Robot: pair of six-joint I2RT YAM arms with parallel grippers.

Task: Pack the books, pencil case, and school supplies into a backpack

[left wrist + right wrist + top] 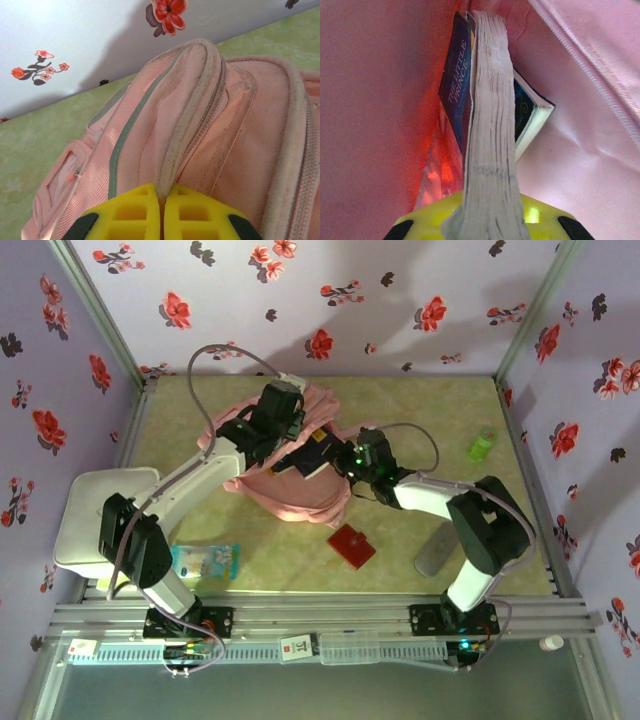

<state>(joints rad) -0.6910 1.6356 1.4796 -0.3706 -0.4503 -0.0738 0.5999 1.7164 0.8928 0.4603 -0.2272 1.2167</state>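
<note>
Item: large soft pale pink fabric backpack [298,502], mid-table, mouth turned toward my right arm

Left gripper [161,200]: clenched on a raised ridge of pink fabric at the top of the bag, which I judge props the opening

Right gripper [490,222]: grasping a thick paperback [490,120] by its page block, deep in the pink lining

Blue paperback titled The Little Prince [455,92]: already inside, just behind the held one

Flat red square piece [351,545] and grey oblong soft pouch [437,552]: on the table near my right arm, not yet packed

Risks I log:
- The held book's leading corner may catch on the blue one and jam.
- Its pages, pinched at one end, may fan or pivot when I let go.
- My left pinch sits on a narrow ridge, and if it slips the mouth collapses onto my right wrist
</note>
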